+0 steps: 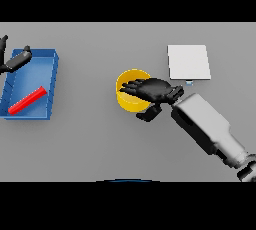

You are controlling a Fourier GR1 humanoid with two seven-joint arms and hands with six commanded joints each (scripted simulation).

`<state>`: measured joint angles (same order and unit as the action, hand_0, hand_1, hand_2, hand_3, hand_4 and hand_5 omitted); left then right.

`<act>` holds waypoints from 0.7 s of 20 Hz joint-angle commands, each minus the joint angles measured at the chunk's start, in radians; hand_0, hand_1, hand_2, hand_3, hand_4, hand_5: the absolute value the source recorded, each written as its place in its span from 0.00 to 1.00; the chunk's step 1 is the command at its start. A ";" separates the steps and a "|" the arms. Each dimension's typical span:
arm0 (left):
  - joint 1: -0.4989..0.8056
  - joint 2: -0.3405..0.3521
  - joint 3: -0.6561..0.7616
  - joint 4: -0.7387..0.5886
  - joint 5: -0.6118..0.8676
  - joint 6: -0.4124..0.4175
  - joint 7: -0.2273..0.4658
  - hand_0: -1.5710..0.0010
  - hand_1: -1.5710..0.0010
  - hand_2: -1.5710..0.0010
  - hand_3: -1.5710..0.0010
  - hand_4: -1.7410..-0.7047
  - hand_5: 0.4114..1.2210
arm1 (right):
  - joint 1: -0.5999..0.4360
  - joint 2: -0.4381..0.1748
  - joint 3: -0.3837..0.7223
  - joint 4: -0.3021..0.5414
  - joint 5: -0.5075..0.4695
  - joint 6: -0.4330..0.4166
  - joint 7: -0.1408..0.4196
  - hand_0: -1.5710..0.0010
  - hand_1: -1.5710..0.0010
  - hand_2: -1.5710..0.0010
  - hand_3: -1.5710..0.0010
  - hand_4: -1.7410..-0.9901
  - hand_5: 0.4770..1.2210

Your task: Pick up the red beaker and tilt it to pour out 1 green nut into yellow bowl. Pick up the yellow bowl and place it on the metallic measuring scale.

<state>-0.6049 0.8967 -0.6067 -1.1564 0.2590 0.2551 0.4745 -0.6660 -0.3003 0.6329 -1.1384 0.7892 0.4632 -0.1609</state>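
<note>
Yellow round bowl (128,99) sits on the grey table (100,144) near mid-scene, directly under the right hand (152,90). That hand reaches in from the lower right on a white and grey forearm (207,126), palm down, fingers stretched fairly straight across nearly the bowl's whole width and over its rim; the thumb hangs lower, just outside the bowl's near-right edge. Fingers look spread and relaxed, not closed round the rim. Whether they touch the bowl cannot be told. Nothing of the bowl's inside can be made out past the fingers.

Flat pale square metallic measuring scale (188,62) lies just beyond and to the right of the right hand, near its wrist, apart from the bowl, with a narrow strip of bare table between the 2. A small bluish mark sits at the scale's near edge.

Left of the bowl, open grey table runs wide to a blue rectangular tray (54,69) at the far left. Inside it a red slender beaker (27,100) lies on its side, slanted, toward the tray's near-left corner. The left hand (16,60) shows at the scene's left edge over the tray's far-left corner, fingers extended, well apart from the red beaker.

Near the bowl's front, table is bare down to the lower edge.
</note>
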 commanded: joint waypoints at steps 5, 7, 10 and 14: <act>-0.009 -0.002 -0.005 -0.002 -0.006 -0.004 -0.008 1.00 1.00 1.00 1.00 0.92 0.39 | -0.024 0.006 0.017 0.046 0.022 0.002 0.008 0.99 0.97 0.96 0.94 0.54 0.41; -0.010 -0.005 -0.002 0.009 -0.006 0.000 -0.006 1.00 1.00 1.00 1.00 0.91 0.38 | -0.027 0.014 0.031 0.038 0.034 0.008 0.020 0.84 0.85 0.85 0.84 0.47 0.57; -0.002 0.011 0.007 0.000 0.001 -0.005 -0.017 1.00 1.00 1.00 1.00 0.91 0.39 | -0.032 0.009 0.032 0.045 0.023 0.041 0.016 0.43 0.46 0.48 0.62 0.28 0.78; 0.002 0.010 -0.001 -0.013 0.001 -0.006 -0.006 1.00 1.00 1.00 1.00 0.91 0.39 | -0.020 -0.013 0.039 0.012 -0.007 0.086 0.014 0.18 0.19 0.20 0.35 0.12 0.91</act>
<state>-0.6021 0.9067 -0.6083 -1.1696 0.2598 0.2484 0.4690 -0.6875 -0.3131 0.6707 -1.1277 0.7809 0.5458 -0.1498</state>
